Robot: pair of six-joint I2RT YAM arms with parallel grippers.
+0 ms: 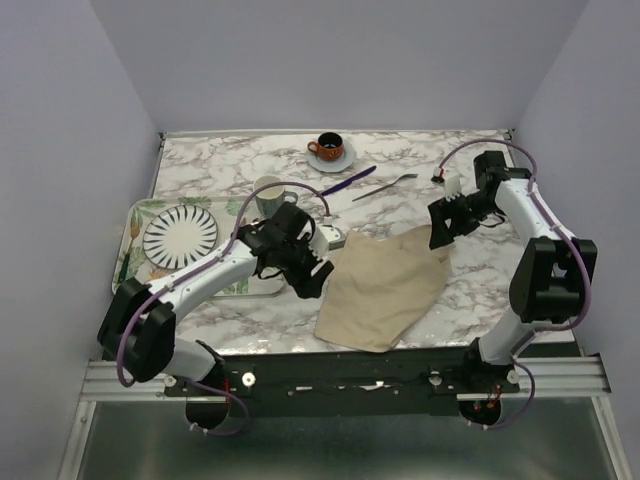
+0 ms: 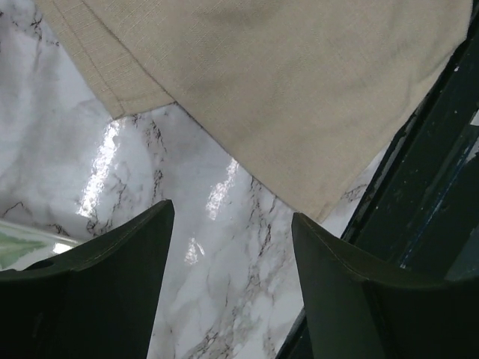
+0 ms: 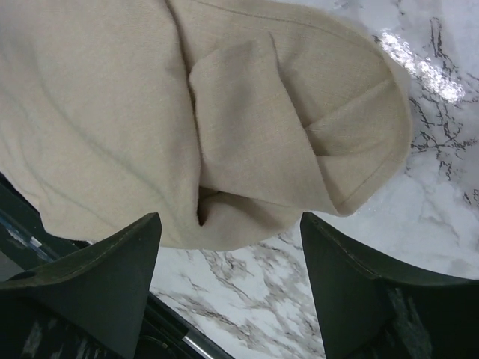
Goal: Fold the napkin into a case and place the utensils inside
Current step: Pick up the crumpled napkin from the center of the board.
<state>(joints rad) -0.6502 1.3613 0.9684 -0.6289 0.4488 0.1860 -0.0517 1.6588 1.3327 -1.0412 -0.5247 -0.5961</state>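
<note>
**Napkin Unfolded, Utensils Waiting**

Top view: the napkin (image 1: 385,285) lies loosely rumpled toward the near edge of the marble table (image 1: 230,160), and no case is formed. The purple knife (image 1: 348,181) and the fork (image 1: 385,187) rest well apart from it near the far edge.

Left wrist view: the left gripper (image 2: 232,217) is spread and empty over bare marble, just beside a cloth corner.

Right wrist view: the right gripper (image 3: 228,221), also spread and empty, hovers over a bunched fold.

All folding and loading appear to remain. No brand or writing is legible.

A lab test cell; plain walls (image 1: 60,130) enclose a marble-patterned table (image 1: 230,165) and metal mounting rail (image 1: 560,372).
</note>
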